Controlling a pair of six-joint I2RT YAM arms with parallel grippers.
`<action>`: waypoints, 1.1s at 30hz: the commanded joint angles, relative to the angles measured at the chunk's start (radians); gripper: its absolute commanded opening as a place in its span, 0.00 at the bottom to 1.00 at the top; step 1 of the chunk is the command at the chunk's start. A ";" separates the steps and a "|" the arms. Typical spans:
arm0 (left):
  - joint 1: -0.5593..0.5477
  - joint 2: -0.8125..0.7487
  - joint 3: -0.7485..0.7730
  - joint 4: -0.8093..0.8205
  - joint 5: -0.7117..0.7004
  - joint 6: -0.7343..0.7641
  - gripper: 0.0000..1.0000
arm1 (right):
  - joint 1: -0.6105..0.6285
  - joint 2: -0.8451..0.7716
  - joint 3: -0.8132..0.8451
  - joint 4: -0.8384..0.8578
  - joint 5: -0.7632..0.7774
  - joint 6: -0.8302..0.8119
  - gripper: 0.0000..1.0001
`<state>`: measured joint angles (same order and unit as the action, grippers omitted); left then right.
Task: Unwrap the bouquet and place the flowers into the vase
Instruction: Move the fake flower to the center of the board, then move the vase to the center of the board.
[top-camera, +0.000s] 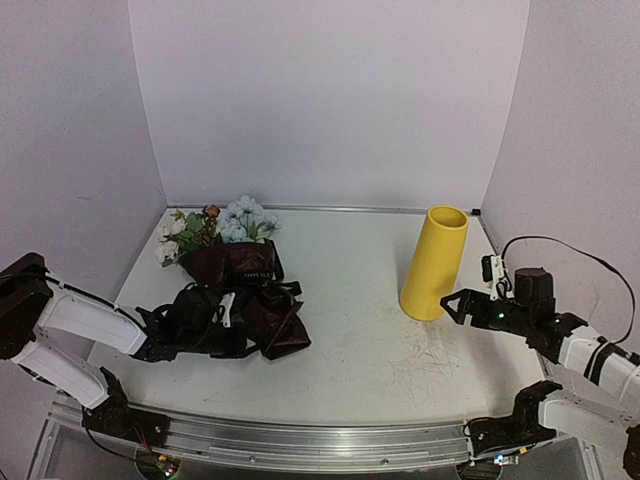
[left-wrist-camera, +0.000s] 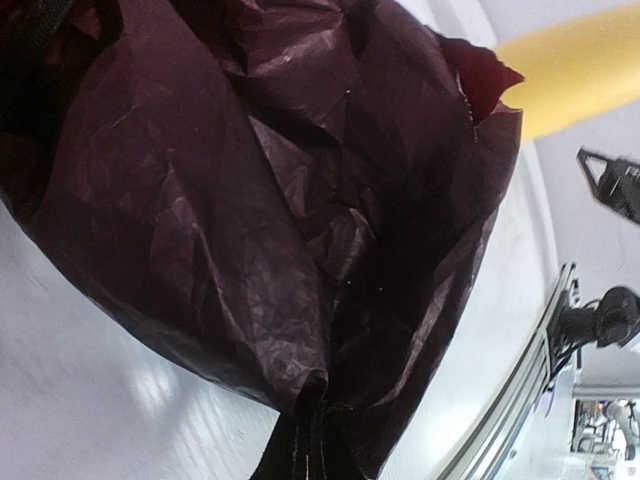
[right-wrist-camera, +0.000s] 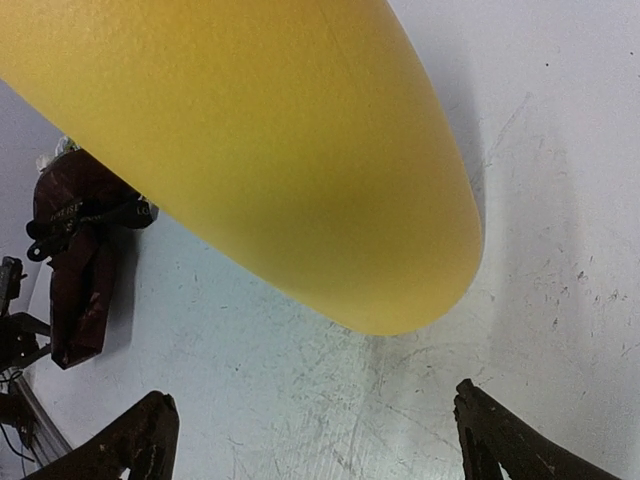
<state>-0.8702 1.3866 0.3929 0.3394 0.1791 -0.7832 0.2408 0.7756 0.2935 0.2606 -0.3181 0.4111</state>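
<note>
Ana: Where is the bouquet (top-camera: 238, 285)?

Ben: It lies on the table (top-camera: 380, 360), left of the middle in the top view. The flowers (top-camera: 225, 222) poke out toward the back wall, in the upper left. The dark red paper (left-wrist-camera: 250, 200) is wrapped round the stems, and a black ribbon (top-camera: 272, 283) sits on it.

Ana: And the vase (top-camera: 435, 262)?

Ben: It stands up, right of the middle, well apart from the bouquet.

Ana: What is the left gripper (left-wrist-camera: 305, 445) doing?

Ben: Its jaws are squeezed tight together. The paper bunches to a point right at its tips. So it looks like it pinches a fold of paper at the low end of the bouquet.

Ana: And the right gripper (right-wrist-camera: 320, 440)?

Ben: Its jaws are wide apart, near the bottom of the vase. They do not touch it. It holds nothing.

Ana: How will these things feel to move?

Ben: The paper looks thin, crinkly and shiny. It is probably light, a bit slippery and easy to tear, so a pinch on a fold should work best. The flowers look light too, with thin, bendy stems. The robot should probably take them by the stems, all in a bunch, not by the soft blooms. The vase is tall and might tip, so a hold down low would keep it steady.
</note>
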 joint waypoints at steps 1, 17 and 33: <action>-0.087 0.060 0.070 0.027 -0.091 -0.043 0.00 | 0.009 0.023 -0.012 0.129 0.019 0.025 0.97; -0.204 0.075 0.094 0.035 -0.239 -0.073 0.43 | 0.100 0.283 -0.040 0.427 0.191 0.122 0.95; 0.046 -0.229 -0.096 0.015 -0.182 -0.120 0.63 | 0.133 0.539 0.051 0.584 0.310 0.133 0.95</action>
<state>-0.8722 1.1976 0.3136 0.3477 -0.0339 -0.9111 0.3721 1.2652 0.2778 0.7697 -0.0745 0.5326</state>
